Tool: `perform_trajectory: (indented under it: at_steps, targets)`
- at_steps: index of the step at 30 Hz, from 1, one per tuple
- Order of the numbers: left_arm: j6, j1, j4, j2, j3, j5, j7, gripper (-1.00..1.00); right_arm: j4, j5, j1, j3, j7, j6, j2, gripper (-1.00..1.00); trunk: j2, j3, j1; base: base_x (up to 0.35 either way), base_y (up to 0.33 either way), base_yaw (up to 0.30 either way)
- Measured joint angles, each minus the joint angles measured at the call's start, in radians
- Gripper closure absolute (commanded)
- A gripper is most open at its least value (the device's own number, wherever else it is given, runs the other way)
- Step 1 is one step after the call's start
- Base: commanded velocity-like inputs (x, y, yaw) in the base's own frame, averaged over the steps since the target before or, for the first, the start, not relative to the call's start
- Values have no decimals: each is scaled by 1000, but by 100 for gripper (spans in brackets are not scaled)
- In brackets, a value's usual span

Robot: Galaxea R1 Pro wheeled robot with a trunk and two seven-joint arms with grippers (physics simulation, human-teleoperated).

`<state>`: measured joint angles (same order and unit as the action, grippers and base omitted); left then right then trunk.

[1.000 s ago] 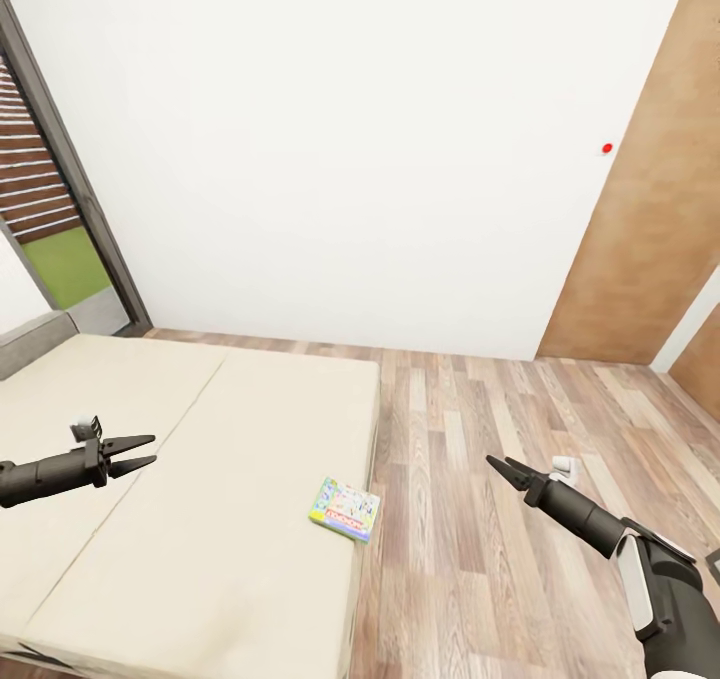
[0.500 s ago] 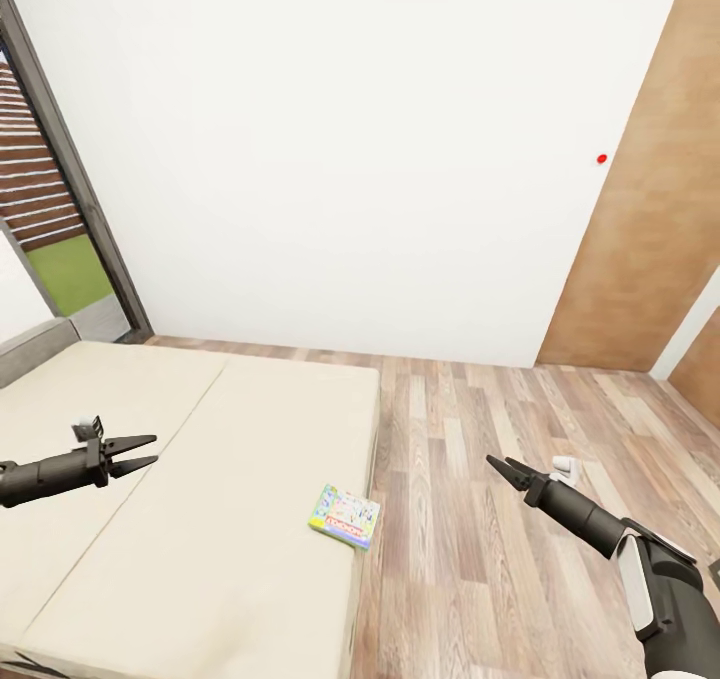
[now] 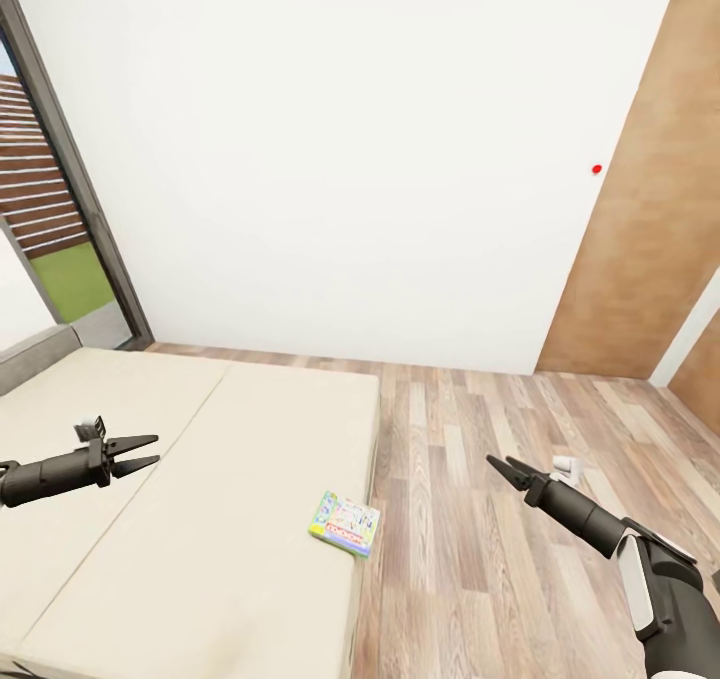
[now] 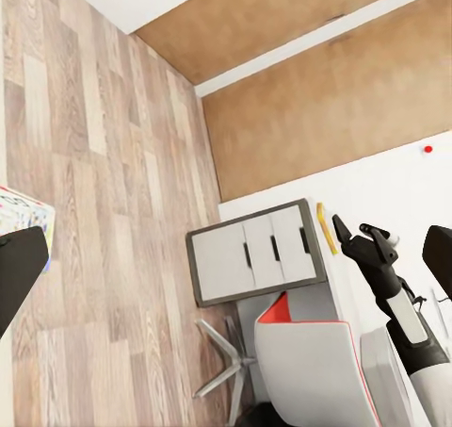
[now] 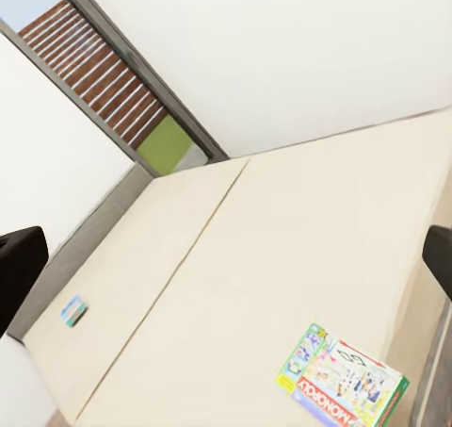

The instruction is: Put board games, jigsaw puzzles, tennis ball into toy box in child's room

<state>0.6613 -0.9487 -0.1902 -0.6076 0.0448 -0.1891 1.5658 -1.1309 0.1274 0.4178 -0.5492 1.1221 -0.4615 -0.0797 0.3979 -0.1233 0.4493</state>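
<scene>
Head view showed one board game [image 3: 345, 523] lying on the bed [image 3: 200, 429] near its edge, not picked up, and both end effectors open, holding nothing.

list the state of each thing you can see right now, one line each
left gripper: open, empty, held above the bed
right gripper: open, empty, over the floor
white-green board game: flat on the bed, near its edge, untouched
blue board game: flat on the bed near the headboard
white drawers: shut
</scene>
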Motion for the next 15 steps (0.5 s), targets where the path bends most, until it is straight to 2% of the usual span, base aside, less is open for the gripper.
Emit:
perform_trajectory:
  at_steps: [15]
  targets:
    - [0,0,0,1,-1,0,0,-100,0,0,0,1,0,11,1,-100,0,25,0,0,0,34]
